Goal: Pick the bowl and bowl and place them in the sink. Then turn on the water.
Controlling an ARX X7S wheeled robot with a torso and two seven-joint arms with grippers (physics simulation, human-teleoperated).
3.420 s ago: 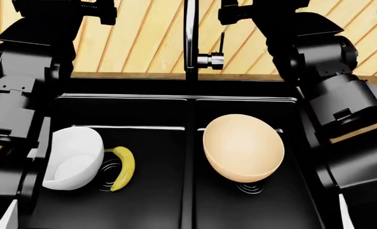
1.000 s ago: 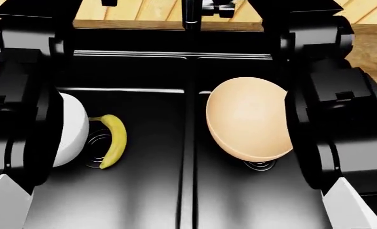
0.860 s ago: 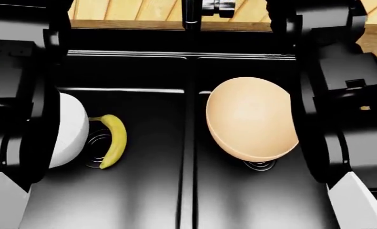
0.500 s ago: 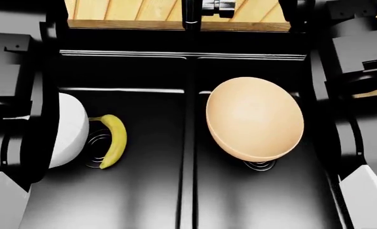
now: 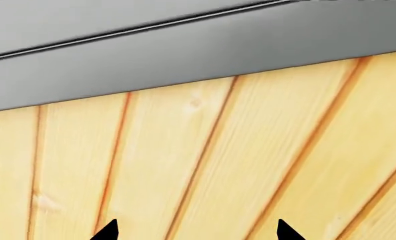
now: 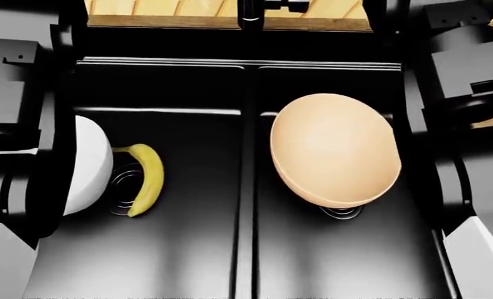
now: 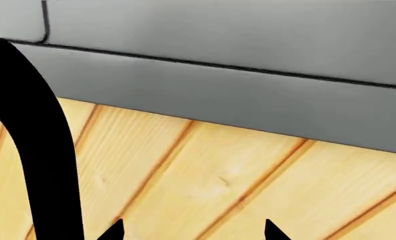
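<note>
Currently the black sink (image 6: 246, 68) fills most of the head view, split by a centre divider into two basins. Both robot arms run up the outer edges of that view, the left arm (image 6: 17, 124) over the left basin's outer side and the right arm (image 6: 467, 124) over the right basin's outer side.

The pale peach-tan bowl (image 6: 333, 149) sits in the right basin, tilted so that its opening faces the camera; its lower rim lies just above the round ringed drain (image 6: 343, 212) of that basin. The white bowl (image 6: 88, 165) lies in the left basin, partly hidden behind the left arm, on its side beside the left drain (image 6: 128, 187). A banana (image 6: 149, 177) rests curved across that drain, just beside the white bowl.

The faucet (image 6: 250, 12) shows only as a dark base at the rear centre of the sink, against the wooden wall panelling (image 6: 179, 9).

Left end effector (image 5: 195, 231): only two black fingertips (image 5: 107, 231) enter the left wrist view, spread apart, with wall panelling and a grey band ahead and nothing between them.

Right end effector (image 7: 192, 231): two black fingertips (image 7: 112, 231) likewise stand apart and empty in the right wrist view. The curved dark faucet spout (image 7: 41, 145) crosses that view beside them.
</note>
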